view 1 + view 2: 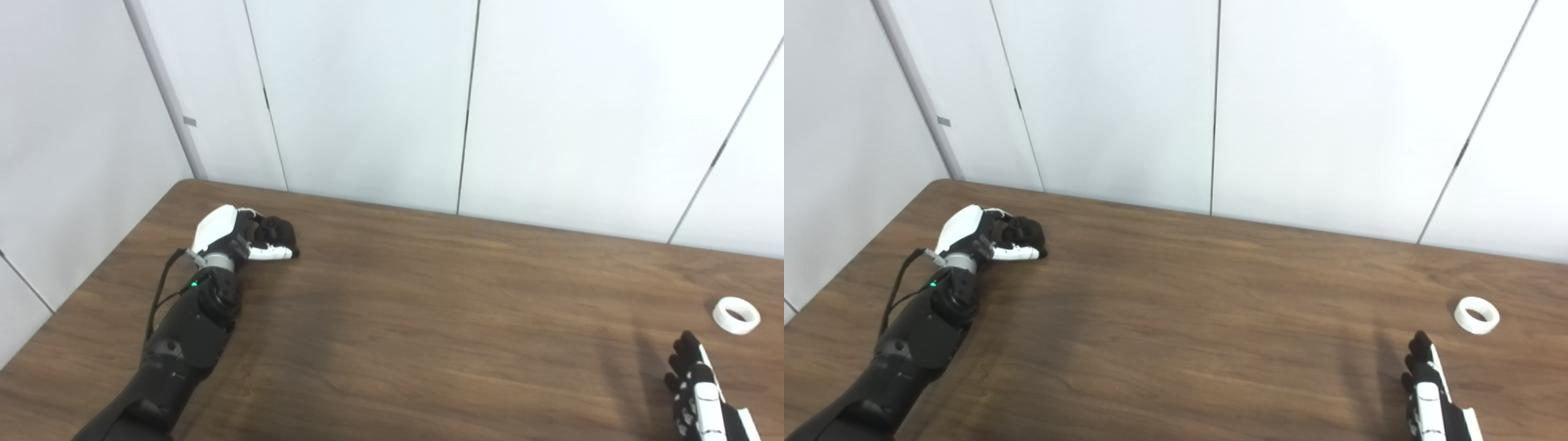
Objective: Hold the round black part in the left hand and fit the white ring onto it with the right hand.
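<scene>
Table (429,318) of dark wood filled the left eye view, white wall panels behind. Left hand (245,236) lay at the far left of the table, fingers curled round a dark lump that I took for the black part (278,231); it was black against black fingers, so its outline was not clear. I judged the hand clasped on it, resting at table level, not yet lifted. Ring (736,315) lay flat on the table at the far right, hole upward, untouched. Right hand (698,392) sat near the bottom edge, just short of the ring and a little to its left, fingers extended toward it and holding nothing; partly cut off by the frame.

Right eye view showed the same layout. Left hand (989,239) was wrapped on the part (1026,231), thumb lying along the front. Ring (1477,315) was apart from the right hand (1427,392), whose fingertips pointed up-table beside it.

Step in hand, by my judgement: right hand reaches for the ring. To do it well, advance forward and slightly right, pinch the rim from opposite sides without pressing it flat or nudging it away, and keep the hole clear. The left should lift the part and turn its mating face toward the right hand.
</scene>
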Available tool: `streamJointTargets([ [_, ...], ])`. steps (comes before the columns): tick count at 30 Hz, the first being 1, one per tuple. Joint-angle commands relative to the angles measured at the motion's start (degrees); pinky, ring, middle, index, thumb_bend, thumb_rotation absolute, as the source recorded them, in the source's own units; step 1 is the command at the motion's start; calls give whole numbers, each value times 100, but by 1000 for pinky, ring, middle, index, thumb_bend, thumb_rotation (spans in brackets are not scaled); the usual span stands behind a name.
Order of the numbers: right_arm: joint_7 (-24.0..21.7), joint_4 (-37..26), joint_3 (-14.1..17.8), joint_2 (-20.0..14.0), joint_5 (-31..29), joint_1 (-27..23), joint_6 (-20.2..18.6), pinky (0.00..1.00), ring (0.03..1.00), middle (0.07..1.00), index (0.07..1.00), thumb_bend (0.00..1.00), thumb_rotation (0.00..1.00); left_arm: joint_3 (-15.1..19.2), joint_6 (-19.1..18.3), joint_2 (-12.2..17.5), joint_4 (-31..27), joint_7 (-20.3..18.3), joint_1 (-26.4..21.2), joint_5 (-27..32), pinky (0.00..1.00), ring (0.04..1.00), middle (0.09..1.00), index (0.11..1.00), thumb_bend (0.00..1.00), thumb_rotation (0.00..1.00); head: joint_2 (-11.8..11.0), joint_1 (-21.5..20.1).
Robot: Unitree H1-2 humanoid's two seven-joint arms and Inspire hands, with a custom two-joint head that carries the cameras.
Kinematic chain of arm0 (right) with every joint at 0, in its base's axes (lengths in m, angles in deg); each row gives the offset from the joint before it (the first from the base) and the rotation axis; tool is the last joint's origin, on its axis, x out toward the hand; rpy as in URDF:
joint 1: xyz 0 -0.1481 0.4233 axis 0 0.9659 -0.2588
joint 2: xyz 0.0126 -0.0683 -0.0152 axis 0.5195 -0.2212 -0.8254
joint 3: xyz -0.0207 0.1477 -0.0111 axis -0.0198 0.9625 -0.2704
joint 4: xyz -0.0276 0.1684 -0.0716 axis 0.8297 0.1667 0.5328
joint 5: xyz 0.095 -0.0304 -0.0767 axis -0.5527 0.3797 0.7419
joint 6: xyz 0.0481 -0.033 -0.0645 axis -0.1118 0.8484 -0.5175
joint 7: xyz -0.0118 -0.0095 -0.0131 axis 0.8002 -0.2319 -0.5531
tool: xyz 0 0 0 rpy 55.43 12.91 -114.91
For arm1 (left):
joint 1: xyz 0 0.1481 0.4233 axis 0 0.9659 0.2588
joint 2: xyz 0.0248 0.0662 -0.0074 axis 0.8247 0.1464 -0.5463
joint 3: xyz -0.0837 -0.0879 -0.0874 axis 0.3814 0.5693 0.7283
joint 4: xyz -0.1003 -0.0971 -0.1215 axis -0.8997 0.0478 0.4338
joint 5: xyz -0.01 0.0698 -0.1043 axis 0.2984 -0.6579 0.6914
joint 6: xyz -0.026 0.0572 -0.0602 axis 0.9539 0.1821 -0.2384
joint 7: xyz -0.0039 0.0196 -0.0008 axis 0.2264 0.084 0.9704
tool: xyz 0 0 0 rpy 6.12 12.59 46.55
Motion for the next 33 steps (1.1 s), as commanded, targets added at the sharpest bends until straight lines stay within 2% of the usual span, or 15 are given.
streamJointTargets([
  [1,1,-138,25,-39,4,-27,230,1000,1000,1000,1000,293,1000,12,18,191,-93,154,-293,-68,1000,995,906,682,920,288,8,1],
  [5,11,-140,18,-51,50,-21,240,1000,1000,995,1000,304,1000,-29,4,217,-89,168,-279,-139,1000,1000,914,667,892,268,33,-3],
  [11,17,-151,47,-38,22,-21,214,1000,1000,988,1000,317,1000,6,116,225,-48,242,-254,-111,1000,1000,919,622,866,197,44,37],
  [12,19,-160,51,-32,14,-22,210,1000,1000,988,1000,313,1000,37,151,214,-34,268,-249,-76,1000,1000,908,600,852,159,44,37],
  [13,17,-167,56,-30,3,-21,211,1000,1000,987,1000,308,1000,70,179,202,-22,285,-245,-34,1000,998,899,547,692,113,47,40],
  [14,15,-167,62,-34,0,-18,216,1000,1000,987,1000,303,1000,103,192,189,-17,296,-240,5,1000,994,887,519,611,88,46,47],
  [16,11,-162,69,-45,2,-10,230,1000,1000,984,1000,309,1000,148,248,172,-2,329,-228,64,1000,982,861,494,543,63,48,65],
  [26,-7,-163,87,-51,-41,-11,244,1000,1000,988,1000,298,1000,162,372,202,-98,430,-114,118,919,943,801,484,522,48,56,91],
  [33,-3,-155,79,-46,-26,-26,217,1000,1000,990,1000,308,1000,177,284,205,-497,428,81,67,888,934,794,484,522,48,73,80],
])
